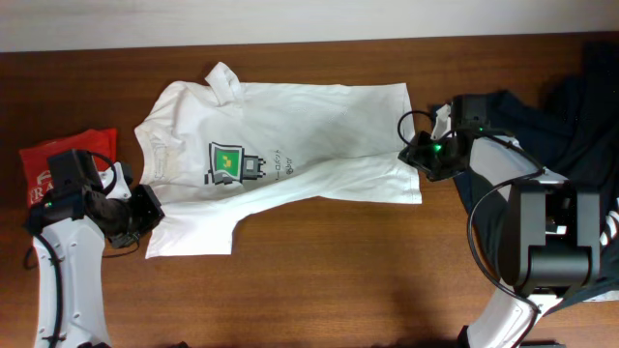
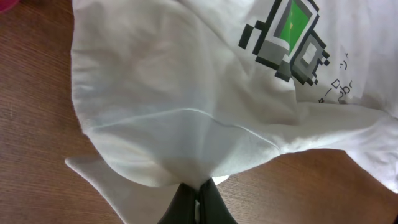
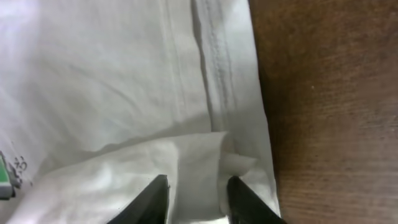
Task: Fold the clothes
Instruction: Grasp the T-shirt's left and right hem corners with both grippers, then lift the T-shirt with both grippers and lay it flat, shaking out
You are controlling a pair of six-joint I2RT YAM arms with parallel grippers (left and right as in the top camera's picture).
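Note:
The white T-shirt lies spread across the wooden table, its green-and-black graphic facing up. At its lower left part my left gripper is shut on a pinch of the cloth. In the left wrist view the fabric rises out of the closed gripper in a tented fold. My right gripper sits at the shirt's right hem. In the right wrist view its gripper has the two fingers apart, with a raised fold of the hem between them.
A small folded red shirt lies at the far left beside my left arm. Dark garments are heaped at the right, under and behind my right arm. Bare wood runs along the front.

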